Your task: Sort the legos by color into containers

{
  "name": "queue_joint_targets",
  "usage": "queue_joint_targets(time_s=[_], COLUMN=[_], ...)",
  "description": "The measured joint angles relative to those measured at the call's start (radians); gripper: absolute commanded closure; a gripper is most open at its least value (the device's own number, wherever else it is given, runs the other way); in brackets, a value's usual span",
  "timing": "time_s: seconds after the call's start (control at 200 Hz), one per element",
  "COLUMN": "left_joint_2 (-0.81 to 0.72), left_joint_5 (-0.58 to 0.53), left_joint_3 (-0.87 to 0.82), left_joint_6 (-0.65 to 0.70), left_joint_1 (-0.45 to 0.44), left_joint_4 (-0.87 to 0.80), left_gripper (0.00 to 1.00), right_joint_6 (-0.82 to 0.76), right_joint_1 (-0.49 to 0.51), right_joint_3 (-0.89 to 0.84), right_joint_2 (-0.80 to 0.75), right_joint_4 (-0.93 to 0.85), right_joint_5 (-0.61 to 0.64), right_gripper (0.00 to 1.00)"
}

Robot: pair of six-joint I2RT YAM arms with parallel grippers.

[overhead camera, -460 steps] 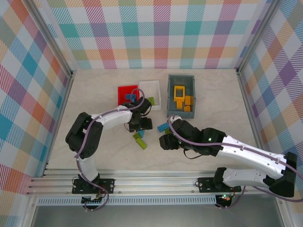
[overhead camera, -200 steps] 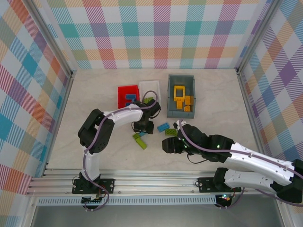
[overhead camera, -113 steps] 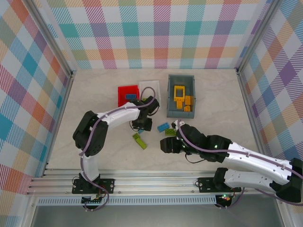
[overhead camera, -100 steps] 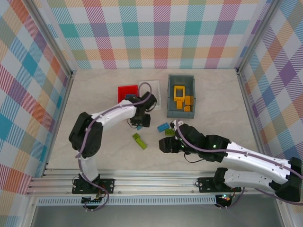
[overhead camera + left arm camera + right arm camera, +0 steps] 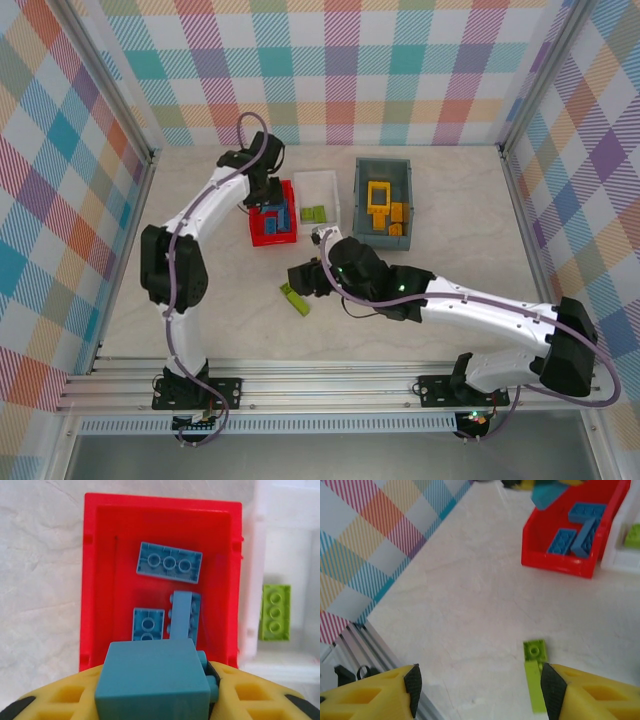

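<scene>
Above red bin (image 5: pixel 89 580), left pincer (image 5: pixel 155 702) gripping blue brick (image 5: pixel 150 672)

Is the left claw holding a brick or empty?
Holding: the left claw grips a blue brick over the red bin.

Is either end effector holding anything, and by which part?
The left end effector grips a teal-blue plastic brick by two opposite sides, above the red plastic bin. The right end effector is open, holding nothing.
</scene>
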Motion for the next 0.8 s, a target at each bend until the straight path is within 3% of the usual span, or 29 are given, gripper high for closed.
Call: queue_joint_targets(time_s=[0.235,0.375,0.435,0.555,0.805], left_joint_2=[0.178,0.201,0.201,0.198,0.088], left_joint_5=[-0.033,-0.039,-0.040,-0.039,-0.031], left_joint_3=[0.100,0.111,0.113,0.117,0.117], left_joint_6=[-0.011,-0.027,-0.028,-0.030,-0.039], left_joint_1=[0.005,0.011,0.013,0.013,0.000], left_joint_4=[-0.022,-0.039,-0.039,-0.039,-0.054], left_gripper=[0.57,0.34,0.30,0.29,0.38], right_joint_6=[-0.001,0.002,0.006,0.014,0.032], right_joint_1=[0.000,0.000,0.000,0.000,-0.005], right_joint_3=[0.005,0.005,0.005,0.005,0.000], right_joint_2=[0.002,-0.008,-0.016,-0.038,-0.113], right_joint_4=[0.025,0.017,0.014,0.009,-0.094], right_joint_5=[0.037,0.045,0.048,0.056,0.132], right_gripper=[0.33,0.33,0.33,0.33,0.38])
